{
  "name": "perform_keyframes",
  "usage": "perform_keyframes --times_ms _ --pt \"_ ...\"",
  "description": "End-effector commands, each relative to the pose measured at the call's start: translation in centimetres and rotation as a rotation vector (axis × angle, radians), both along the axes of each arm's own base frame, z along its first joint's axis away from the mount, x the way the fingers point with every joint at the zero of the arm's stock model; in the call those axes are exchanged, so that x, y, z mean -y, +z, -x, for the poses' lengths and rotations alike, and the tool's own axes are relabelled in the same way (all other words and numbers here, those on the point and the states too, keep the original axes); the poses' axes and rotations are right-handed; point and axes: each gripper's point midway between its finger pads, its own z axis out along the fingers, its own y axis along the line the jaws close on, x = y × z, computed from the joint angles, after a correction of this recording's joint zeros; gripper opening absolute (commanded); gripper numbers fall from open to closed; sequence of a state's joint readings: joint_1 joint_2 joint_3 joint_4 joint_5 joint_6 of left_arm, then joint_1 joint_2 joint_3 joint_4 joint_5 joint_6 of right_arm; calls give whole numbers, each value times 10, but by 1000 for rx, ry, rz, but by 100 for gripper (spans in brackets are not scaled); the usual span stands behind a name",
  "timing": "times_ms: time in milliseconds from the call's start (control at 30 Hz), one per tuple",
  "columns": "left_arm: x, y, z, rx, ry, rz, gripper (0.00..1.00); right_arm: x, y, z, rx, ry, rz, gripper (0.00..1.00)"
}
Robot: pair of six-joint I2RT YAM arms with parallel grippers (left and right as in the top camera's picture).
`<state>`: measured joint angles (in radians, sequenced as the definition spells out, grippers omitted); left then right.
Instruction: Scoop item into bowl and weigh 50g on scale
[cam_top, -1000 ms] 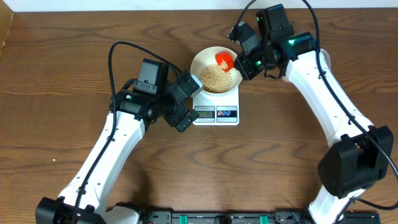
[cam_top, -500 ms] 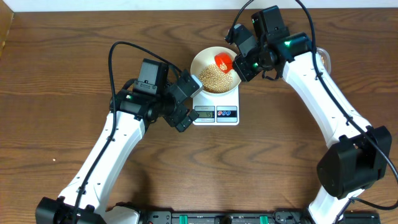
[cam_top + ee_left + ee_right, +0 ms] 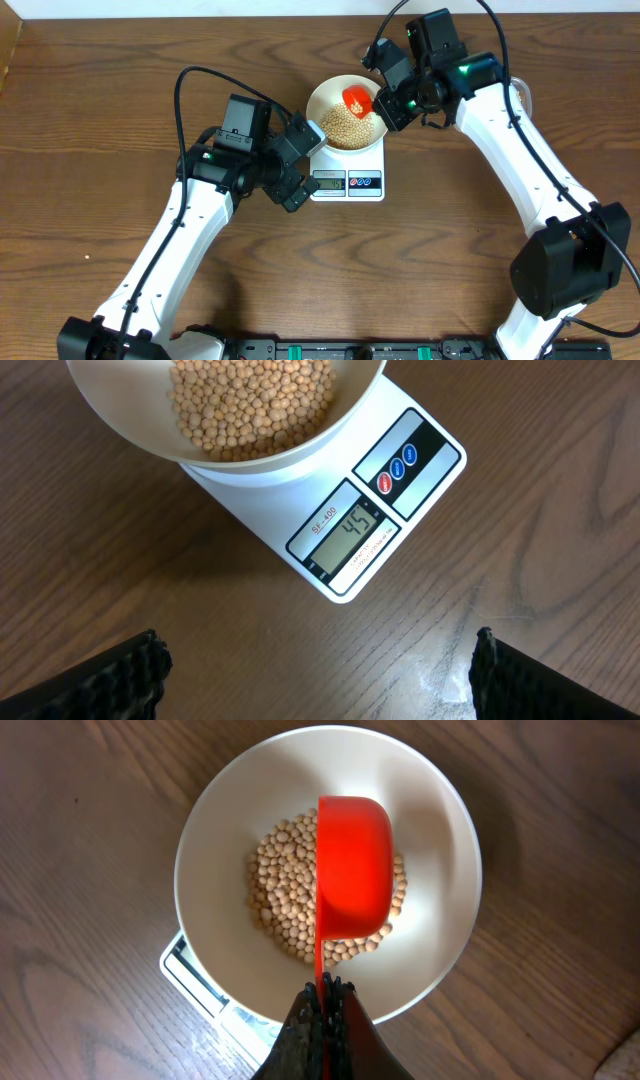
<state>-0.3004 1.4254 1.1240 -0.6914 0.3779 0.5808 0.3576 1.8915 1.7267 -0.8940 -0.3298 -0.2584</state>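
A round white bowl (image 3: 325, 97) holds a heap of small tan beans (image 3: 347, 124) and stands on the white scale (image 3: 348, 183). In the left wrist view the scale (image 3: 350, 530) reads 45 and the bowl (image 3: 330, 435) with beans (image 3: 250, 405) shows at the top. My right gripper (image 3: 385, 100) is shut on the handle of a red scoop (image 3: 358, 97), held over the bowl. In the right wrist view the scoop (image 3: 352, 870) hangs on its side above the beans (image 3: 280, 900) in the bowl (image 3: 220, 840), its handle in my gripper (image 3: 322, 995). My left gripper (image 3: 300, 165) is open and empty just left of the scale.
The brown wooden table (image 3: 420, 270) surrounds the scale. A clear container edge (image 3: 522, 95) shows behind my right arm. A black rail (image 3: 350, 350) runs along the front edge.
My right gripper has shifted the red scoop slightly left and back over the bowl. The left arm has not moved.
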Motion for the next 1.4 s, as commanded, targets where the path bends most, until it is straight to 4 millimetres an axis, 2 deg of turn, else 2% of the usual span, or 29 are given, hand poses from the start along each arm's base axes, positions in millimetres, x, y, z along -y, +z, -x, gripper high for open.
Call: perform_keyframes --times_ms 0,267,1367 --pt "-1 4 -1 17 -5 -4 98 -3 7 -4 14 10 -19 1" --pt "-1 4 -1 17 -5 -4 98 -6 2 -4 49 -2 71 1" --pt "-1 4 -1 17 -5 -4 98 -7 2 -3 47 1 69 1"
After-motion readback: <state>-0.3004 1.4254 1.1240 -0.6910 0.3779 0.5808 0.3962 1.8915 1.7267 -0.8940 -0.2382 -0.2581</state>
